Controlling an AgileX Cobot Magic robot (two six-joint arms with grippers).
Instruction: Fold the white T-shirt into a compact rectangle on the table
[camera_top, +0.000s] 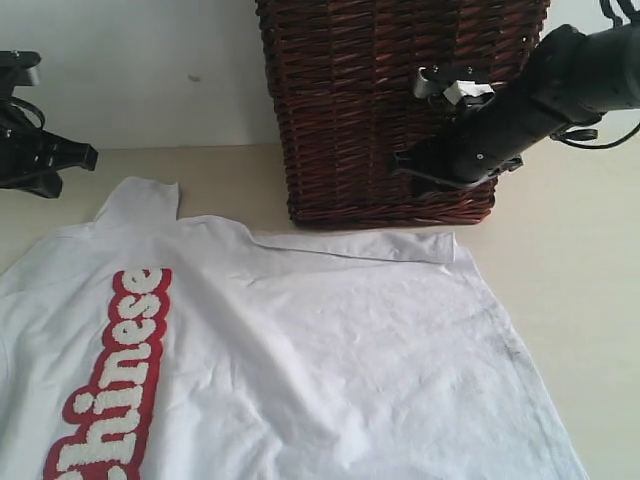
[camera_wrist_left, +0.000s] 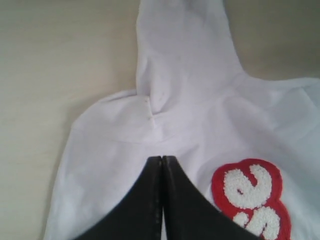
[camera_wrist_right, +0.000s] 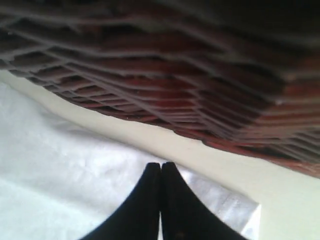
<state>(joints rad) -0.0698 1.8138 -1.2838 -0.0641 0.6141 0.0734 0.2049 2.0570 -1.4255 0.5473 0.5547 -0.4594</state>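
Exterior view puts the right end effector (camera_top: 400, 167), pinched empty like the left end effector (camera_wrist_left: 162, 162), close beside the wicker basket (camera_top: 350, 110), risking a snag.

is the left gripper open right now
No, in the left wrist view the left gripper is pressed fully closed with no gap showing, pointed at the white T-shirt.

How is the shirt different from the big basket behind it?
The shirt is white cloth; the basket is dark brown wicker. The shirt lies flat; the basket stands upright. The shirt has red-edged letters; the basket shows none. Both rest on the table.
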